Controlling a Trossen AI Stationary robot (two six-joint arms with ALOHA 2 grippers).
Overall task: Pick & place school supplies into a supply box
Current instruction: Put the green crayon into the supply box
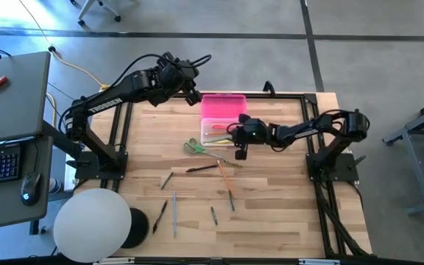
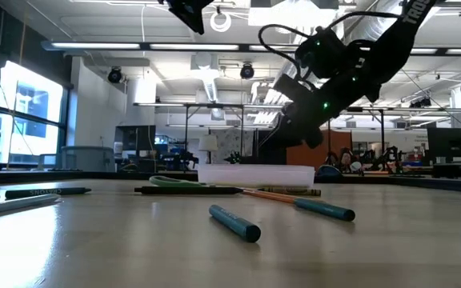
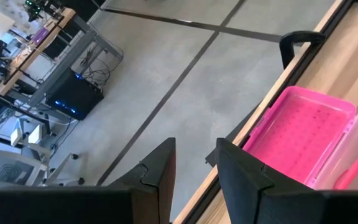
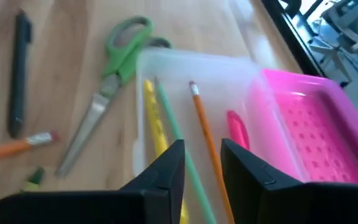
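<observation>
Right wrist view shows my right gripper, jaws slightly parted and empty, over the supply box holding four pens; scissors and others wait on the worktop toward 9 o'clock. Left gripper, narrowly open, idles.

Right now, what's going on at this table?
The supply box lies open, pink lid folded back, with a few pencils already inside. The right end effector hovers empty beside its near edge. The green-handled scissors and several pens remain on the table. The left end effector waits near the box's far-left corner.
</observation>
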